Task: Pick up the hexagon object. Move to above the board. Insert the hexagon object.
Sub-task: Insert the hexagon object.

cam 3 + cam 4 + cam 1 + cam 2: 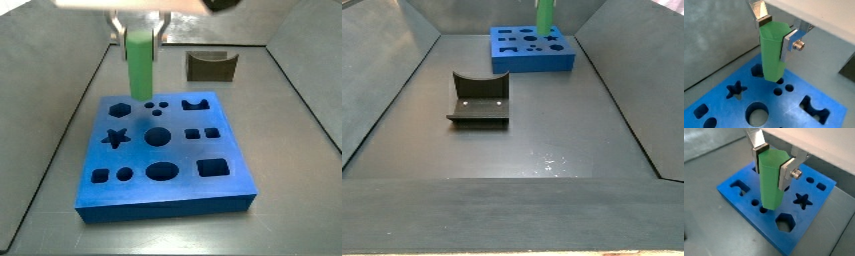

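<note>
tool [773, 163] around upright hexagon object [770, 180]

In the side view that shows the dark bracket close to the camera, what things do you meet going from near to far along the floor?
Fixture → board → hexagon object, held upright over the board's near part by the gripper, whose fingers are cut off by the picture's edge here.

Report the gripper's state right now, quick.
Gripper: closed on the hexagon object, holding it upright above the board, near the hexagonal cut-out; not yet inserted.
</note>
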Robot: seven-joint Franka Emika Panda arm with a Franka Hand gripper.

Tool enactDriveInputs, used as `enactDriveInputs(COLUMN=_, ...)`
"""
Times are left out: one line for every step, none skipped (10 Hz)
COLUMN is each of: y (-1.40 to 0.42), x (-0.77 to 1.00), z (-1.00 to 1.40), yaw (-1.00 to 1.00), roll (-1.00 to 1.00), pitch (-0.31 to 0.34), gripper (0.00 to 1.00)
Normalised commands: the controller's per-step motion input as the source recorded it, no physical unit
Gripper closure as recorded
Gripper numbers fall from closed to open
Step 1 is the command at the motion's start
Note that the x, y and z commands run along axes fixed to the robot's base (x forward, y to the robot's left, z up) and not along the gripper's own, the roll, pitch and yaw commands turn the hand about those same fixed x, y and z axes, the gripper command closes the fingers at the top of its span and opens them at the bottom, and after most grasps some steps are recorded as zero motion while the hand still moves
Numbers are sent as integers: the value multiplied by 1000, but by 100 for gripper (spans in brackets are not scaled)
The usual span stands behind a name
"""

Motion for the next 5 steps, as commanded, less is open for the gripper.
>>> enactDriveInputs(y=23, x=-506, z=-940, yaw=49, roll=-189, pitch=0, gripper=100)
enactDriveInputs(y=9, x=-640, z=-977, yaw=77, roll=-134, pitch=0, gripper=100)
enactDriveInputs(y=0, x=0, z=-34, yaw=0, roll=0, pitch=0, gripper=100)
enactDriveInputs(y=0, x=-186, z=-151, yaw=0, roll=0, pitch=0, gripper=100)
enactDriveInputs(y=0, x=-483, z=-140, yaw=-169, roll=0, pitch=0, gripper=100)
